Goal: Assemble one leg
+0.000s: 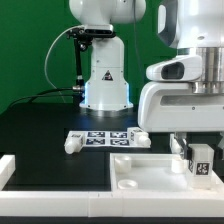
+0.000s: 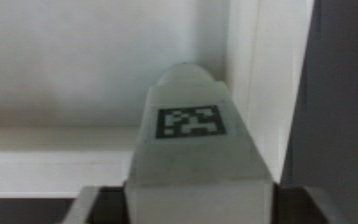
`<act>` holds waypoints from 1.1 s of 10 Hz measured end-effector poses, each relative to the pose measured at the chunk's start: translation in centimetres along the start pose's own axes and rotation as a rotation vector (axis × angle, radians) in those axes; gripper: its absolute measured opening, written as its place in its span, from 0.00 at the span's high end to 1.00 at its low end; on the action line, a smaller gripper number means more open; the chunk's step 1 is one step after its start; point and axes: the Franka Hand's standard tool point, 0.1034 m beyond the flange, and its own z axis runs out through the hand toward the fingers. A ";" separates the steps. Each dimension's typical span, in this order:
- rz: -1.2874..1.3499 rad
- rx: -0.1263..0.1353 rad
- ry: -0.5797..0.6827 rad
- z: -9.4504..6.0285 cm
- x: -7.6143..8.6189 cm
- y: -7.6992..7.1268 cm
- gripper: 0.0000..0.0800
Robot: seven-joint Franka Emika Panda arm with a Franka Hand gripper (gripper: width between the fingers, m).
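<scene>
My gripper [image 1: 200,150] is shut on a leg [image 1: 201,163], a small white block with a black-and-white tag facing the camera. I hold it upright in the socket at the near right corner of the large flat white panel [image 1: 145,172]. In the wrist view the leg [image 2: 194,130] runs out from between my dark fingers [image 2: 105,206], its tag visible, with the gripper [image 2: 197,202] closed on its near end. The panel [image 2: 69,80] lies beneath it. The leg's tip sits near the panel's edge, beside the dark table.
The marker board [image 1: 108,137] lies on the black table behind the panel. Two more white legs rest at its ends, one [image 1: 72,143] towards the exterior view's left and one [image 1: 140,136] towards its right. A white rail [image 1: 8,170] borders the table. The robot base [image 1: 105,80] stands behind.
</scene>
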 end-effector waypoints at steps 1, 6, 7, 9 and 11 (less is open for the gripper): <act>0.096 -0.001 0.000 0.0 0.0 0.1 0.64; 0.708 -0.026 0.001 0.1 -0.1 0.7 0.64; 0.876 -0.020 -0.009 0.0 -0.1 0.9 0.64; 1.182 -0.009 -0.025 0.1 -0.5 1.0 0.64; 1.419 0.015 -0.033 0.1 -0.7 1.1 0.64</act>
